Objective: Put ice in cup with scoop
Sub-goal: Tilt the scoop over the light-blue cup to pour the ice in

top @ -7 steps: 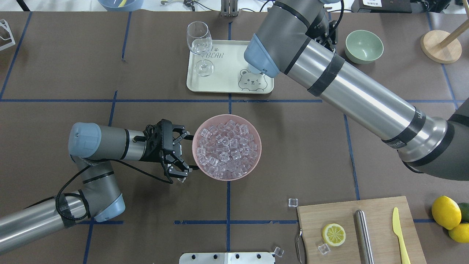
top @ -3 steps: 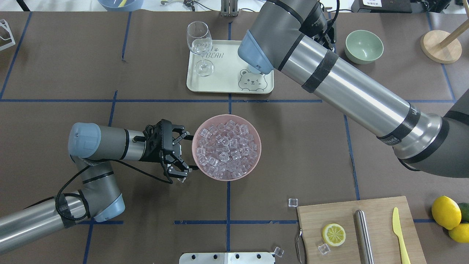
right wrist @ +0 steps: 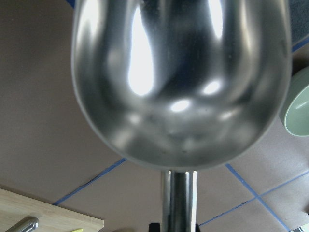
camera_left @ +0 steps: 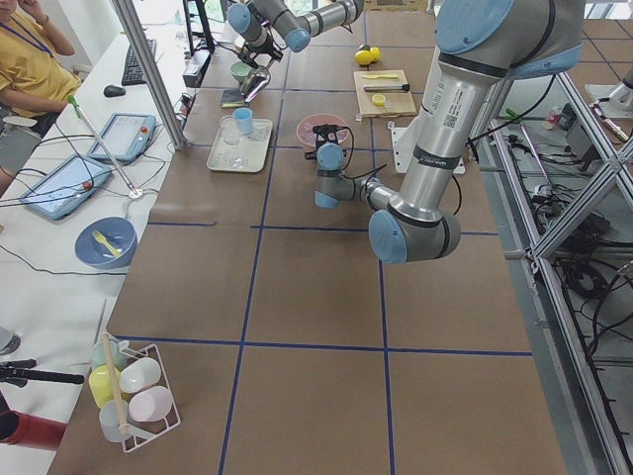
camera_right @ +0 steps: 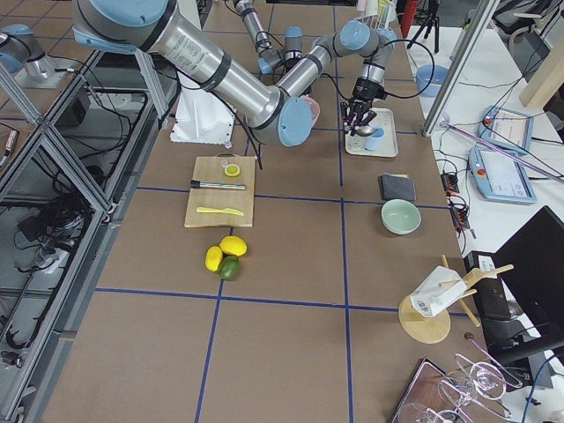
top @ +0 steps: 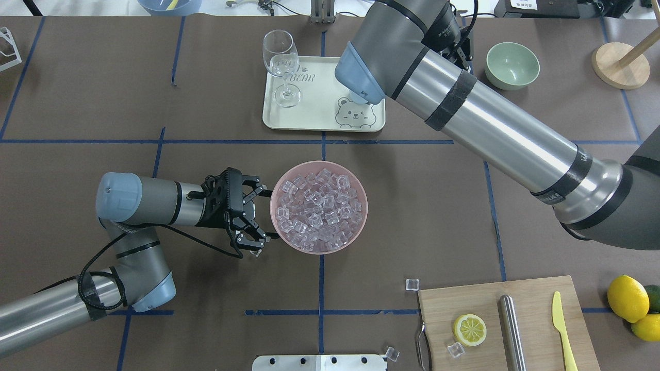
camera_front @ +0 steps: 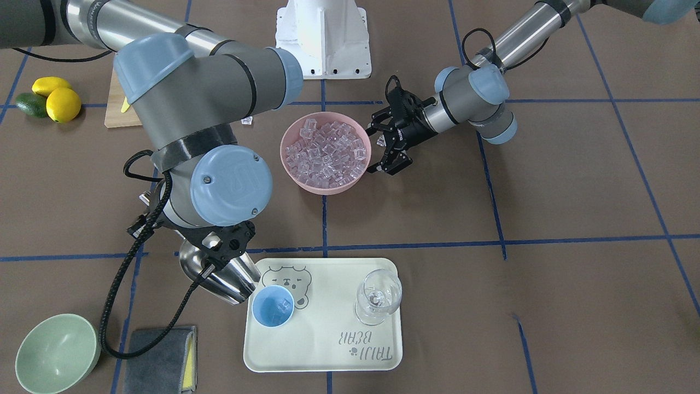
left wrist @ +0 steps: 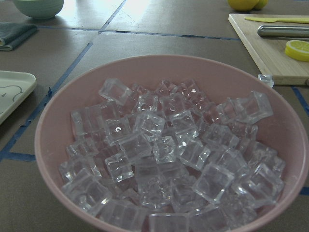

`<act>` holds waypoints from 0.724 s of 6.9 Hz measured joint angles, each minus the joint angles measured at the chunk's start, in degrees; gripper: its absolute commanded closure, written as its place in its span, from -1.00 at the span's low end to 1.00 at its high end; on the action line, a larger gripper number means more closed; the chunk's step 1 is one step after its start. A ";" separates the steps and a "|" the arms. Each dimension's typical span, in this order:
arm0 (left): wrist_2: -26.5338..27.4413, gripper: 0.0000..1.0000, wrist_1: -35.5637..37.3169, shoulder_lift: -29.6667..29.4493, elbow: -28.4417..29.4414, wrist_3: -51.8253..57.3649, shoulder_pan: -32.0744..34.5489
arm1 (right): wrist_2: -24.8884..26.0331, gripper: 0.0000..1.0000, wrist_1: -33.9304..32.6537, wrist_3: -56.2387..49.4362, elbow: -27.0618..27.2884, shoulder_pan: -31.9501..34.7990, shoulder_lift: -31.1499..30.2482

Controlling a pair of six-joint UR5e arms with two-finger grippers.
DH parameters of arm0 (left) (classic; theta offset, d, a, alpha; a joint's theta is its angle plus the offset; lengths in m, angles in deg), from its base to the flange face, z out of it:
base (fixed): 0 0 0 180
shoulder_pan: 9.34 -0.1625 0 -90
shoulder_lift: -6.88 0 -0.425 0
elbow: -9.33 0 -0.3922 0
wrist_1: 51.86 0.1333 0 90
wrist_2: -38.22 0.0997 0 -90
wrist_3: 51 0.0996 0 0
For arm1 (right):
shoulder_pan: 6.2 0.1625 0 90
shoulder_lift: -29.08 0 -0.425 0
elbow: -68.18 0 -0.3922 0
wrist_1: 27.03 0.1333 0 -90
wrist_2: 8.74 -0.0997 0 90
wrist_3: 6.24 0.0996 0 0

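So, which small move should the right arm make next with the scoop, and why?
Probably draw the empty scoop back a little, away from the cup. Its mouth slopes down beside the rim, the right gripper clamps its handle, and a cube or two of ice lies inside the cup.

Taking the overhead view, clock centred on the pink bowl (top: 364,214): barred at 9 o'clock by the left gripper (top: 264,216), with fingers spread just beside the rim. Free brown table from 3 round to 6 o'clock, apart from a stray ice cube (top: 412,284) at 5 near the cutting board (top: 531,304). Clear strip at 12 up to the tray (top: 314,108). Roofed from 1 to 3 o'clock by the right arm (top: 490,123). On the tray, wine glass (top: 281,62) at 9 o'clock, scoop (camera_front: 219,276) and cup (camera_front: 272,306) close together at 3, bare floor between
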 measured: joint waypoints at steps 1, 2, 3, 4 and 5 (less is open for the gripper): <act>0.00 -0.99 -0.02 0.00 0.00 0.00 0.00 | -0.04 1.00 0.01 0.00 0.16 0.01 -0.10; 0.00 -0.99 -0.03 0.00 0.00 0.00 0.00 | -0.26 1.00 0.03 0.28 0.62 0.06 -0.30; 0.00 -0.99 -0.04 0.00 0.00 0.00 0.00 | -0.56 1.00 -0.10 0.90 1.36 0.08 -0.68; 0.00 -0.99 -0.05 0.00 0.00 0.00 0.00 | -0.72 1.00 -0.50 1.29 2.31 0.20 -1.40; 0.00 -0.99 -0.02 0.00 0.00 0.02 0.00 | -1.35 1.00 -0.93 1.52 4.17 0.77 -2.73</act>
